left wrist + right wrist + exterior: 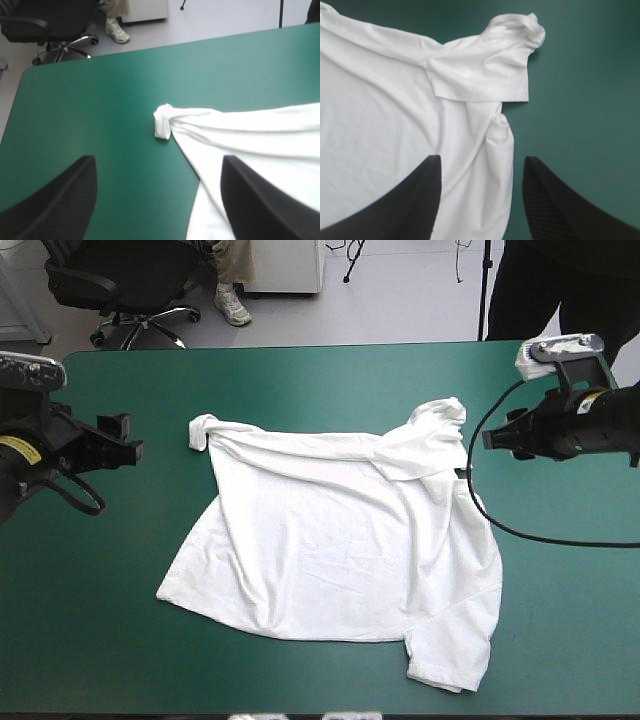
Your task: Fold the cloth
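**White short-sleeved T-shirt spread out between two empty grippers**

High view: it lies wrinkled mid-table on the teal-green table cover, far edge running left to right. The left gripper stands apart from the twisted far-left corner; the right gripper is nearer, just beside the bunched far-right corner. Left wrist view: black fingers spread wide, twisted corner straight ahead. Right wrist view: fingers spread astride the shirt's side edge, folded sleeve flap ahead.

A black office chair stood on the pale grey floor beyond the far edge of the teal-green table, well ahead of the left gripper; a white cabinet stood near it.
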`<state>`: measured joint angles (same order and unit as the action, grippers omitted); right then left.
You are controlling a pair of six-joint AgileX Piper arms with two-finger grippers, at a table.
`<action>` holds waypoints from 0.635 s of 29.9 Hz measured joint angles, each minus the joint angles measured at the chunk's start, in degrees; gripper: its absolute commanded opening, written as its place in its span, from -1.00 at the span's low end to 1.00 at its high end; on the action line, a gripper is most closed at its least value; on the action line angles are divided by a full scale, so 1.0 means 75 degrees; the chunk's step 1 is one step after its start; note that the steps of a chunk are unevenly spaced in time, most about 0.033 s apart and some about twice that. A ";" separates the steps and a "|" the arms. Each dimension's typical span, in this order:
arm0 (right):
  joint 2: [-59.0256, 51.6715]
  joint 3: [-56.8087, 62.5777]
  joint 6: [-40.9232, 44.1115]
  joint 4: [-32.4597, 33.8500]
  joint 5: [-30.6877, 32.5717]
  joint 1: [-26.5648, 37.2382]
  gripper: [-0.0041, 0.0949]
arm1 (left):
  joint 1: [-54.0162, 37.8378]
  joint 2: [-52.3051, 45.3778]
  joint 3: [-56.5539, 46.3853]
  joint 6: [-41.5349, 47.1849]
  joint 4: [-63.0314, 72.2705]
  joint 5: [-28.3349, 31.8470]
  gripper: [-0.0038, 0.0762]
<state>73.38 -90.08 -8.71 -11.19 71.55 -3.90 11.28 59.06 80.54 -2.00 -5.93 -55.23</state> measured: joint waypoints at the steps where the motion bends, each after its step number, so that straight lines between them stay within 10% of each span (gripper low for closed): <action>1: -0.0085 0.0167 0.0036 0.0000 0.0000 0.0000 0.03 | 0.0000 -0.0066 -0.0160 0.0000 0.0000 -0.0057 0.34; 19: -0.0612 0.1743 0.0069 -0.0049 -0.0007 0.0000 0.02 | 0.0000 0.0316 -0.3613 0.0551 0.0835 -0.1126 0.30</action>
<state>68.79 -77.01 -8.19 -11.56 71.50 -3.90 11.28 61.43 53.44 2.13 0.33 -63.68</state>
